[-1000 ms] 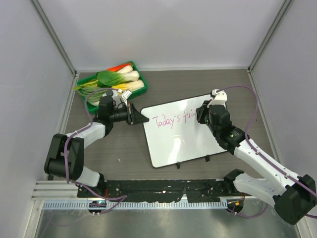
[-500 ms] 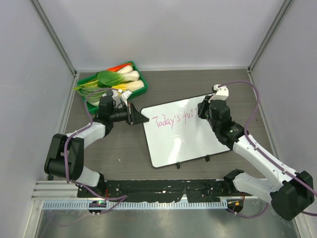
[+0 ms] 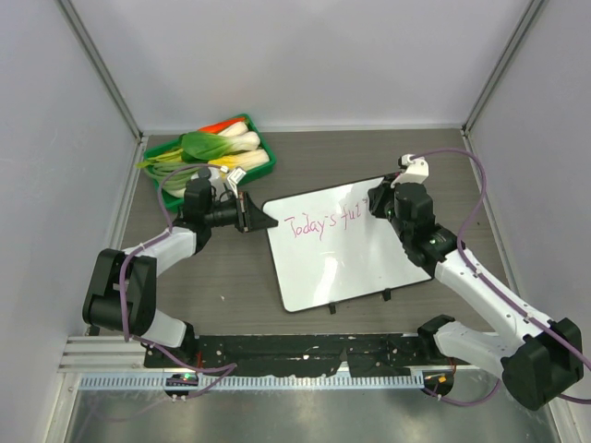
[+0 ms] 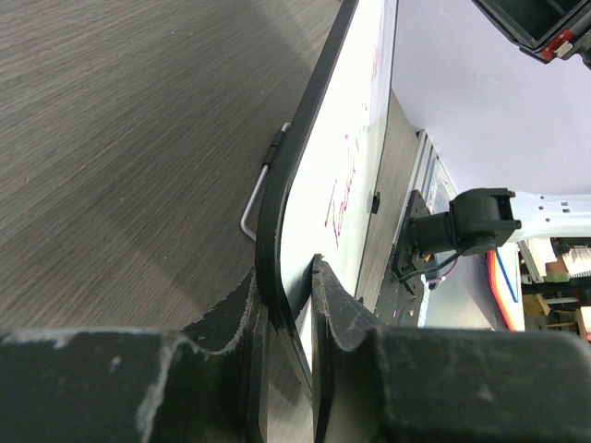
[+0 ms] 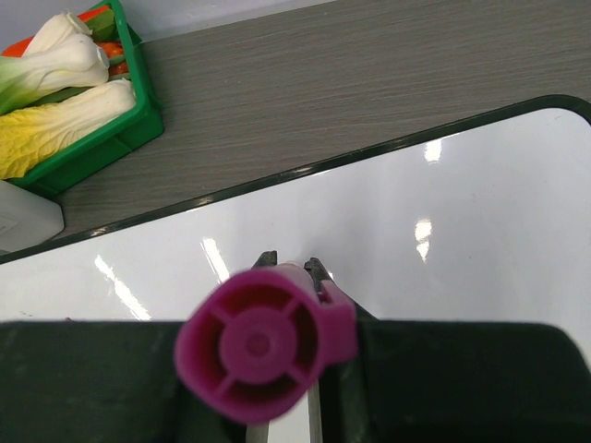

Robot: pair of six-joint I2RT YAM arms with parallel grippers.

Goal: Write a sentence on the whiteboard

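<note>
**Over the board's far right part: pen at the end of line one**

Over the far right part of the whiteboard (image 3: 342,263), the right gripper (image 5: 290,266) points forward at the surface. Its jaws are closed tight on a magenta marker (image 5: 263,346). The wrist view shows only the marker's butt end, so I cannot tell whether the tip touches the board.

The left gripper (image 4: 291,295) is on the opposite side, pinched narrowly onto the black rim at the board's left corner. One finger sits above the edge and one below.

Key relation:
- The board stands propped up at a tilt between the two arms.
- Its long axis runs left to right, and the right end is swung slightly away from the bases.
- The sentence (image 3: 319,224) follows that axis, starting near the left gripper and running towards the right one.
- The right arm is directly over the writing, so it is the nearer arm.
- A wide stretch of white separates the pen from the right rim.
- Most of the blank area lies nearer the bases and to the pen's left.

Judgement: the coming strokes still have room for several letters on this line. Any further words call for a return leftward and a drop to a second line. The left grip matters then, because the pen's drag could slide the board.

Appearance of the writing:
- Thin pink slanted script, one line so far.
- It reads "Today's fu" plus one or two letters partly hidden under the gripper.
- The board is glossy, with lamp glints showing in the right wrist view.

A green tray (image 3: 261,138) of vegetables sits beyond the board's left corner, clear of the board.
</note>
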